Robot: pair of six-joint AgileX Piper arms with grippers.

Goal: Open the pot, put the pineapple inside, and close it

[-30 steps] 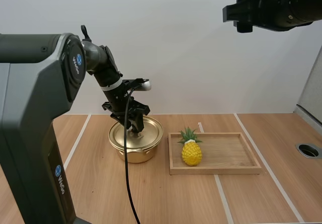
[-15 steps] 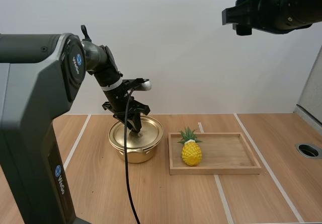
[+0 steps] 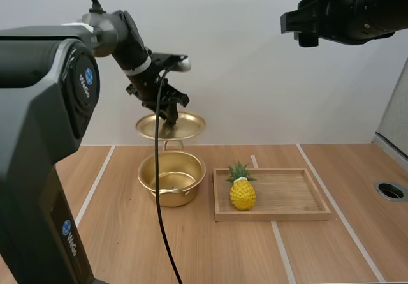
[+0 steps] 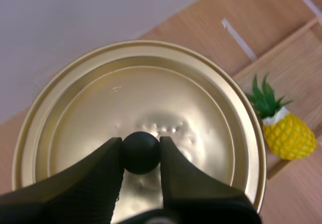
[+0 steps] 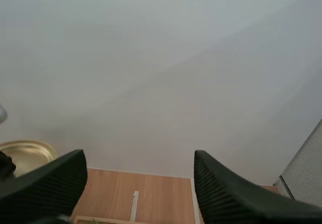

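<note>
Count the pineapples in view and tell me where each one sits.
1. The pineapple lies on its side on the wooden tray, at the tray's end nearest the open pot. The pot's visible inside holds none.

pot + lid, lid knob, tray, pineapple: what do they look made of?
pot and lid: thin metal with a glossy gold finish that throws bright reflections.
knob: matte black, probably plastic.
tray: bare light wood with visible grain.
pineapple: likely a plastic or rubber replica, with uniform bright yellow and moulded-looking scales. I can't be sure from looks alone.
</note>
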